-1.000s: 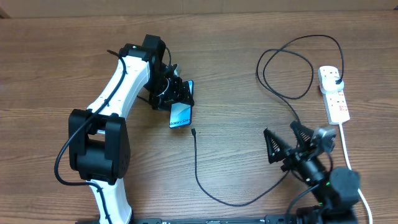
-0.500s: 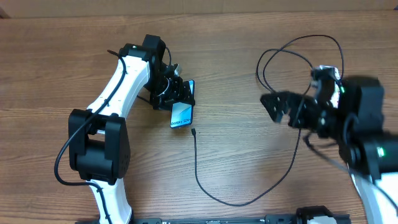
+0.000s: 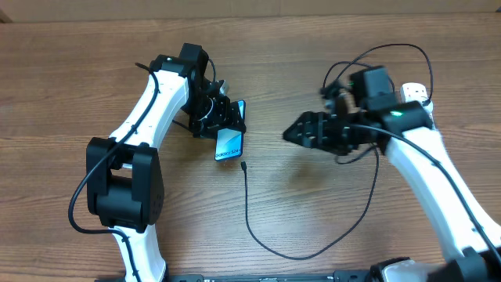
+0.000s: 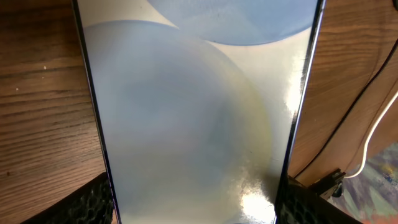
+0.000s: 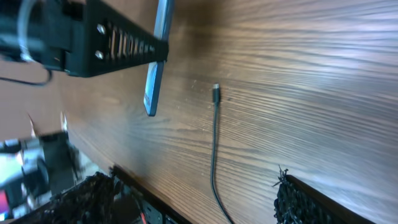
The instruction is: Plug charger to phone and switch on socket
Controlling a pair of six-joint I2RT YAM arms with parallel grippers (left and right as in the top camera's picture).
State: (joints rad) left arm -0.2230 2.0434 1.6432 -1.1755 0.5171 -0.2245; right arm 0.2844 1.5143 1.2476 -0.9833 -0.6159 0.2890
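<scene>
Phone [image 3: 228, 142] is pinched in my left gripper [image 3: 225, 117], lower end tipped toward the table [image 3: 78, 63]; I cannot tell whether it touches the wood. The left wrist view is about half screen [image 4: 199, 112]. It shows the finger pads [image 4: 93, 202] pressed against the phone's two long edges, which the overhead view hides.

Connector tip [image 3: 243, 165] of the charger [image 3: 249, 211] lies on the wood just below the phone's lower end, apart from it. The cable curves away to the right of the phone.

My right gripper [image 3: 301, 131] hovers right of the phone, fingers spread wide and holding nothing. Its wrist view shows the phone [image 5: 155, 68] edge-on, with the tip [image 5: 216, 92] near it.

Far right of the phone, the socket [image 3: 416, 92] is mostly covered by my right arm. I cannot read the switch position.
</scene>
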